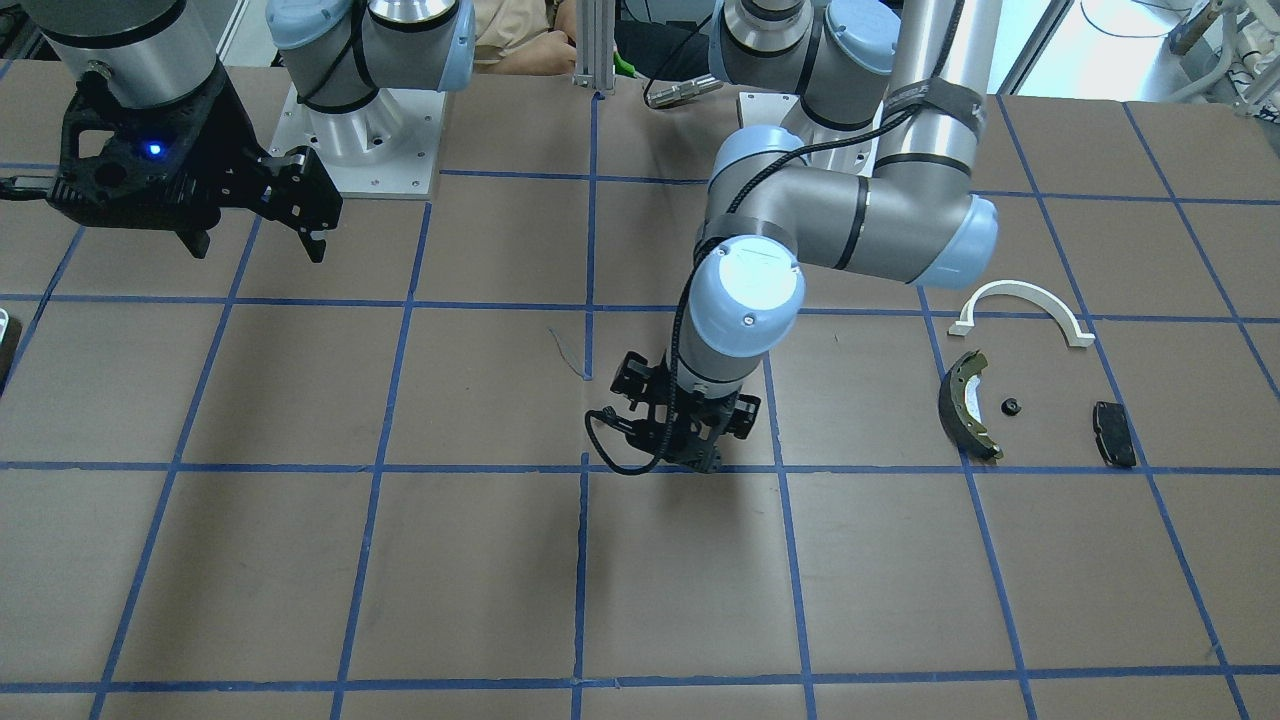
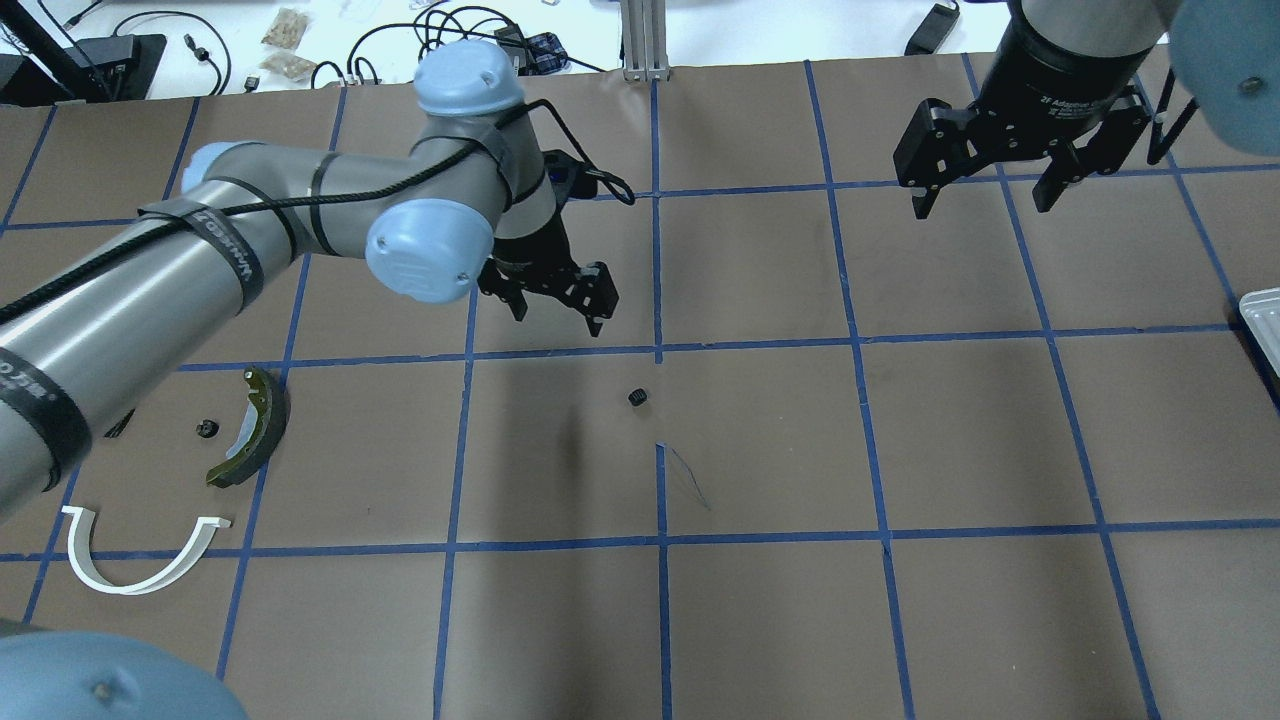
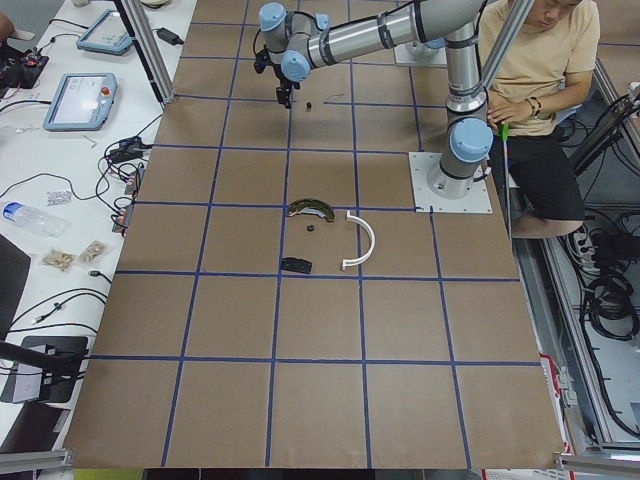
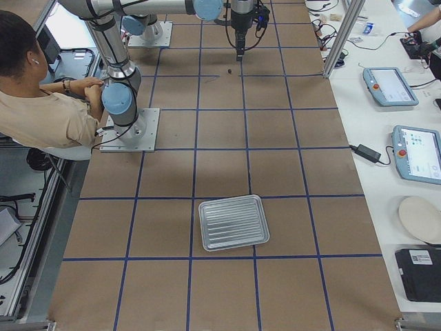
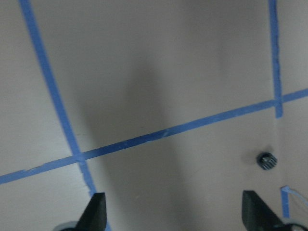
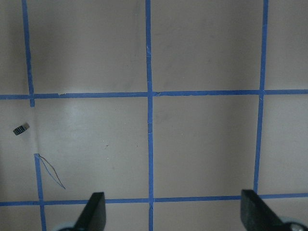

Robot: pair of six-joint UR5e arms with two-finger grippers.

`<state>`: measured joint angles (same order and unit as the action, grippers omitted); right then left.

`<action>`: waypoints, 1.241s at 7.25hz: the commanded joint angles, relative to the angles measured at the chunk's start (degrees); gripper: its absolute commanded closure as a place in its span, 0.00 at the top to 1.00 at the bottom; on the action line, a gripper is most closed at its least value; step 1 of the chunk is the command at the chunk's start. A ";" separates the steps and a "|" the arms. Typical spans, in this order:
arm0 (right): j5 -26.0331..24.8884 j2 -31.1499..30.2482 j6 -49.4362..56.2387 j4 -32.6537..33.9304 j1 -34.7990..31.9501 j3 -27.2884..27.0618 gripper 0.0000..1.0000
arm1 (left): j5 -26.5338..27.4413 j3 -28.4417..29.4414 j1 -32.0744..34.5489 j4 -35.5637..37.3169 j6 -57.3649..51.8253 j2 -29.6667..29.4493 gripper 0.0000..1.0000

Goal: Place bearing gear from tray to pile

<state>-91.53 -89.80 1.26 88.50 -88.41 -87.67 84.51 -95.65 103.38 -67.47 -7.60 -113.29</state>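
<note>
A small black bearing gear [image 2: 638, 397] lies alone on the brown table near its middle; it also shows in the left wrist view [image 5: 266, 160]. My left gripper [image 2: 558, 315] hangs open just beyond it, holding nothing. My right gripper [image 2: 982, 205] is open and empty, high over the far right. The silver tray [image 4: 233, 222] lies at the table's right end, with only its rim [image 2: 1262, 315] in the overhead view. The pile on the left holds an olive brake shoe [image 2: 250, 428], a white arc [image 2: 140, 560], a black pad [image 1: 1114, 433] and another small black gear [image 2: 207, 429].
Blue tape lines grid the brown table. A thin loose thread [image 2: 685, 475] sits near the lone gear. A person [image 3: 545, 60] sits behind the arm bases [image 3: 452, 180]. Tablets and cables lie on the white bench [image 4: 393, 86] past the table's far edge.
</note>
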 commanded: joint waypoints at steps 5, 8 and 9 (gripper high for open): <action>-0.49 0.06 -0.20 -0.17 -0.01 -0.04 1.00 | -0.48 -9.12 5.51 15.00 -1.10 -2.02 0.83; -0.49 0.06 -0.20 -0.17 -0.01 -0.04 1.00 | -0.22 -9.21 5.87 15.44 -1.19 -3.33 0.79; -0.49 0.06 -0.20 -0.17 -0.01 -0.04 1.00 | -0.31 -9.21 5.95 15.44 -1.28 -3.42 0.74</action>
<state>-92.02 -89.74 1.06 88.31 -88.42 -87.75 84.25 -104.88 109.24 -52.10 -8.77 -116.39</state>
